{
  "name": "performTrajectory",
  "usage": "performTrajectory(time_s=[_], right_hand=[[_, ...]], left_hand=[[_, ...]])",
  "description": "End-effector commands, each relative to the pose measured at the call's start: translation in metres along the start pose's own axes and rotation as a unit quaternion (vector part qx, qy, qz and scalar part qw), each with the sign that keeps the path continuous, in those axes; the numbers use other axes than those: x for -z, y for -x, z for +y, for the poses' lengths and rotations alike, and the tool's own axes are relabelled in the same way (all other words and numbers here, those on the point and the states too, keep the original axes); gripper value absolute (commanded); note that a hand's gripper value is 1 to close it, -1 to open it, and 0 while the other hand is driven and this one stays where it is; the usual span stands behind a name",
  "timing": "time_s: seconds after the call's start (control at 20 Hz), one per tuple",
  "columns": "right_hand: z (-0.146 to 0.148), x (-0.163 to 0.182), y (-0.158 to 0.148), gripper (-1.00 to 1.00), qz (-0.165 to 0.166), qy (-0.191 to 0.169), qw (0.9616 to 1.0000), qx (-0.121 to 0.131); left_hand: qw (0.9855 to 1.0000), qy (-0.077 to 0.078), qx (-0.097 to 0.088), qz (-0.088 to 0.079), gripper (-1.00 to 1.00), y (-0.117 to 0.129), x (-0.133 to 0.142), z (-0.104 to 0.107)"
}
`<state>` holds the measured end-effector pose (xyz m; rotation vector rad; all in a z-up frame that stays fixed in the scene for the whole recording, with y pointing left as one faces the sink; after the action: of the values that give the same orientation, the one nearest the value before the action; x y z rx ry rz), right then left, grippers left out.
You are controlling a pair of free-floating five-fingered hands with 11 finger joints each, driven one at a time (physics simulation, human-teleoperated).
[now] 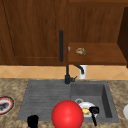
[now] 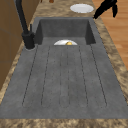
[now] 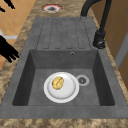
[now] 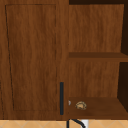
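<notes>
My right hand (image 1: 94, 110), fingers loose and holding nothing, hovers at the sink's (image 1: 107, 100) near edge; the plate (image 1: 86, 107) with the yellow food (image 3: 57, 83) lies just left. My left hand (image 1: 32, 121) idles farther left.

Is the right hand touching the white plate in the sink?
Apart. In the right side view the right hand hovers outside the basin's edge, clear of the white plate.

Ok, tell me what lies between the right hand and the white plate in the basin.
Nothing loose: in the right side view, only the sink's front rim and the bare basin wall separate the right hand from the white plate.
</notes>
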<state>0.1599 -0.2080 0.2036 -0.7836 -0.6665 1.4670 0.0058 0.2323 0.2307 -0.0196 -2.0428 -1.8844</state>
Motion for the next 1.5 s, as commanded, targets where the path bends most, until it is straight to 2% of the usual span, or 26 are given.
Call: performTrajectory(time_s=[0.0,0.4,0.7,1.45], right_hand=[[-0.016,0.027,-0.007,-1.0,-0.001,-0.012,0.9999,-0.001],[-0.036,0.095,-0.019,-1.0,0.001,-0.003,1.0,-0.003],[-0.029,0.165,-0.032,-1.0,0.004,0.0,1.0,0.002],[-0.01,0.329,-0.062,-1.0,-0.003,-0.003,0.9993,0.036]], left_hand=[[1.0,0.0,0.0,0.0,0.0,0.0,0.0,0.0],[1.0,-0.001,0.002,0.001,0.0,0.0,0.0,0.0],[1.0,-0.002,0.002,0.001,0.0,0.0,0.0,0.0],[1.0,-0.002,0.003,0.002,0.0,0.0,0.0,0.0]])
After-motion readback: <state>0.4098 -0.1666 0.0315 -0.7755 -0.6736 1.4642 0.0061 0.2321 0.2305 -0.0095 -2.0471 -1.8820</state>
